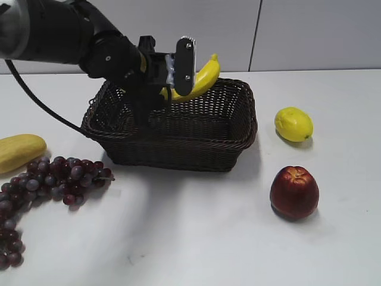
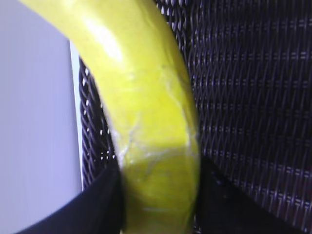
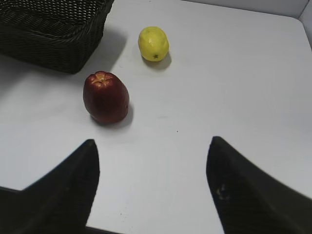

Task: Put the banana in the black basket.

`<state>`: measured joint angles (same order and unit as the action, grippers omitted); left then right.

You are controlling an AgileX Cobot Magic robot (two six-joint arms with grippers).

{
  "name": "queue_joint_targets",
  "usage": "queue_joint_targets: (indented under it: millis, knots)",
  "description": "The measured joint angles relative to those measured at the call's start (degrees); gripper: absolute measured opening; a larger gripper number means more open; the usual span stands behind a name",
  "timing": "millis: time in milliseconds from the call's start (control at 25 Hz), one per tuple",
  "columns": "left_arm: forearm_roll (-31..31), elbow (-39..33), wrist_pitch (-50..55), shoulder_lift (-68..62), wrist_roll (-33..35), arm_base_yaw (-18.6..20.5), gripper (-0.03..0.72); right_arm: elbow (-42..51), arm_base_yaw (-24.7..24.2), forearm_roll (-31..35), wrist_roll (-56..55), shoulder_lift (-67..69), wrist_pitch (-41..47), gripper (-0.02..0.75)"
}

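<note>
My left gripper (image 1: 178, 80) is shut on the bright-yellow banana (image 1: 204, 76) and holds it in the air over the black basket (image 1: 238, 134), above its back left part. In the left wrist view the banana (image 2: 146, 107) fills the frame between my two dark fingers (image 2: 161, 195), with the basket's woven inside (image 2: 253, 97) right below. My right gripper (image 3: 152, 161) is open and empty over bare table; it does not show in the exterior view. The basket's corner also shows in the right wrist view (image 3: 53, 29).
A lemon (image 1: 293, 124) and a red apple (image 1: 294, 192) lie right of the basket; both show in the right wrist view, lemon (image 3: 153, 43) and apple (image 3: 106, 97). Dark grapes (image 1: 47, 185) and a pale-yellow fruit (image 1: 19, 151) lie at the left.
</note>
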<state>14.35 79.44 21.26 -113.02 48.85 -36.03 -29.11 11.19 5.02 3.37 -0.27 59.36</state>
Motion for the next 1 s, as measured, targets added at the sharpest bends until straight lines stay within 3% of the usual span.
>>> queue_joint_targets:
  millis: [120, 200, 520, 680, 1000]
  knots:
    - [-0.2, 0.1, 0.0, -0.1, 0.0, 0.0, 0.583, 0.0, 0.0, 0.0, 0.0, 0.0, 0.0, 0.519]
    - [-0.2, 0.0, 0.1, -0.1, 0.0, 0.0, 0.629, 0.0, 0.0, 0.0, 0.0, 0.0, 0.0, 0.519]
    - [-0.9, 0.0, 4.9, 3.0, -0.4, 0.0, 0.569, 0.0, 0.0, 0.0, 0.0, 0.0, 0.0, 0.519]
    - [-3.3, 1.2, 11.2, 8.1, -8.5, 0.5, 0.563, 0.0, 0.0, 0.0, 0.0, 0.0, 0.0, 0.519]
    - [-11.2, 10.2, 32.9, 11.4, -22.7, 9.3, 0.564, 0.0, 0.0, 0.0, 0.0, 0.0, 0.0, 0.519]
